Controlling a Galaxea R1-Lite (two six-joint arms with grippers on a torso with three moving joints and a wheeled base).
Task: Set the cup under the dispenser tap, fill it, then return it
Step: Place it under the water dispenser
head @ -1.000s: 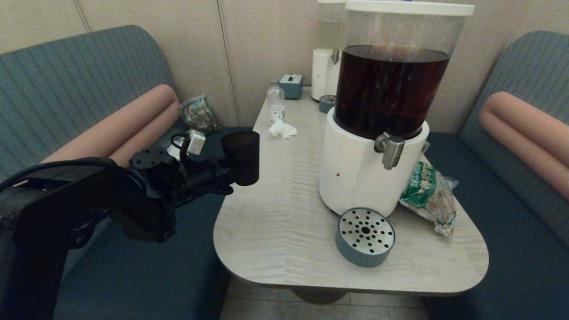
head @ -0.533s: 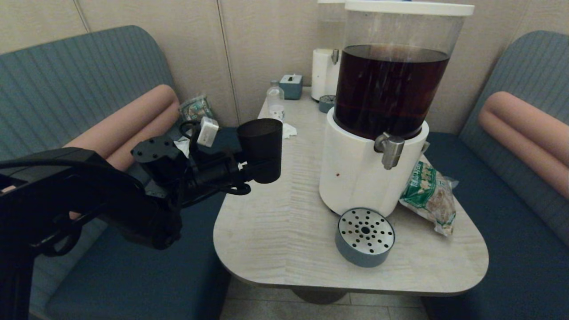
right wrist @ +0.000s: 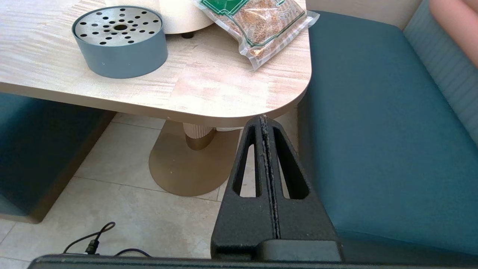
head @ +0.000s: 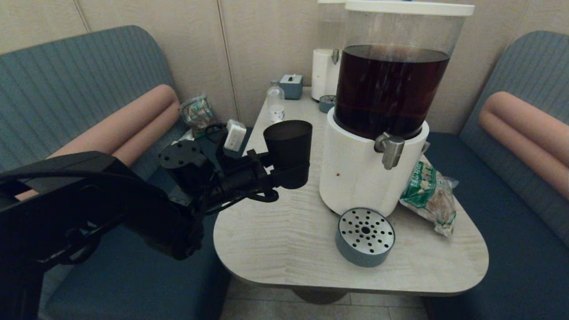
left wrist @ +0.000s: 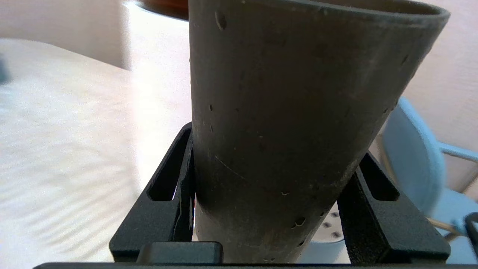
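Holding the cup (head: 288,149) clamped low on its wall, the left gripper (head: 284,171) carries it upright above the table (head: 275,231), just beside the white base (head: 355,178) of the big dispenser, at about nine o'clock from that base; in the left wrist view the two black fingers (left wrist: 175,186) press the tapered wall of the cup (left wrist: 291,123) from both sides, near its bottom.

The dispenser tap (head: 390,150) points down at the front of the base, at about three o'clock from the cup and well apart from it; the round drip tray (head: 364,236) sits on the table at about six o'clock from the tap, not directly below it as far as I can judge.

I see some risks from here; the cup is near the base, so a straight sideways path may knock its rim on the white wall and turn it in the grip; the grasp is low on a smooth taper, so the cup may tilt or slip upward out of the fingers; the tap hangs low, so the rim may strike the spout if the cup is not lowered first; the snack bag (head: 430,195) lies beside the base and may be pushed.

The right gripper (right wrist: 266,149) is parked below the table edge, its fingers pressed together on nothing.
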